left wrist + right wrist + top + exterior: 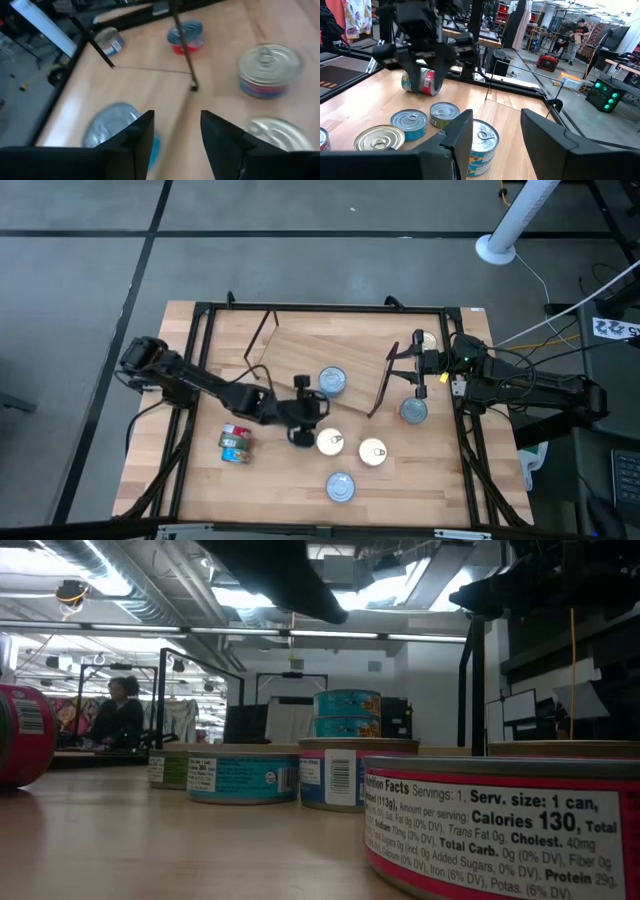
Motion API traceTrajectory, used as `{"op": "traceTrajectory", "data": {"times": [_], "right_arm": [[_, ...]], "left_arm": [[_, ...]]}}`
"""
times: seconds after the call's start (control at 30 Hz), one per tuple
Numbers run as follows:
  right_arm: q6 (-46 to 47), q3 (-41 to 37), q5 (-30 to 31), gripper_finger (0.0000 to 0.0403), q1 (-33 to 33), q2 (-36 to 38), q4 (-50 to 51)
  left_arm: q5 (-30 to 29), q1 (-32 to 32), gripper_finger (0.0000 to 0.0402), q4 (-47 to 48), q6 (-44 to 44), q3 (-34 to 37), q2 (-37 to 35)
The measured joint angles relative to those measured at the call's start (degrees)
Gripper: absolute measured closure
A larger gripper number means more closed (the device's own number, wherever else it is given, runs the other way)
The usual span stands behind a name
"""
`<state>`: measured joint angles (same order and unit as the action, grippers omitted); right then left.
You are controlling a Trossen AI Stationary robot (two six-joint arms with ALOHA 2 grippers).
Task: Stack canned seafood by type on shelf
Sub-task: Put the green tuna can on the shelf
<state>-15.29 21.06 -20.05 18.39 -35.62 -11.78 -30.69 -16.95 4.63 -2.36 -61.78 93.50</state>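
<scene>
The shelf (300, 350), a light-wood board on black wire legs, stands mid-table. On it is a stack of two teal tins (333, 381) (347, 713). On the tabletop by it are two gold-lidded tins (330, 442) (372, 452) and a silver-lidded one (340, 487). A red-sided tin (413, 411) sits by the shelf's right edge. Red-green tins (236, 444) lie on their side at the left. My left gripper (318, 412) (177, 130) hovers open between the stack and the gold tins, holding nothing. My right gripper (400, 367) (497, 130) waits open at the shelf's right edge.
A gold-lidded tin (427, 340) sits at the far right by the black frame (320, 308). A shelf leg (185, 50) stands ahead of my left gripper. A person (118, 715) sits in the room beyond the table.
</scene>
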Motion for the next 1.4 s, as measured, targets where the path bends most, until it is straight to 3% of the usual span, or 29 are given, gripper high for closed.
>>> {"op": "traceTrajectory", "data": {"times": [0.27,0.47,0.8,1.4], "right_arm": [[0.2,0.0,-0.1,0.0235,0.0,0.0,0.0],[0.5,0.0,-0.1,0.0235,0.0,0.0,0.6],[0.6,0.0,-0.1,0.0235,0.0,0.0,1.9],[0.6,0.0,-0.1,0.0235,0.0,0.0,1.9]], "left_arm": [[0.5,-4.3,0.0263,21.5,19.6,0.0,-1.7],[4.4,-6.4,0.0265,35.8,30.9,0.2,-1.7],[6.1,-8.3,0.0265,36.1,34.0,3.6,-1.7],[5.9,-8.2,0.0265,26.6,33.5,11.5,-1.6]]}}
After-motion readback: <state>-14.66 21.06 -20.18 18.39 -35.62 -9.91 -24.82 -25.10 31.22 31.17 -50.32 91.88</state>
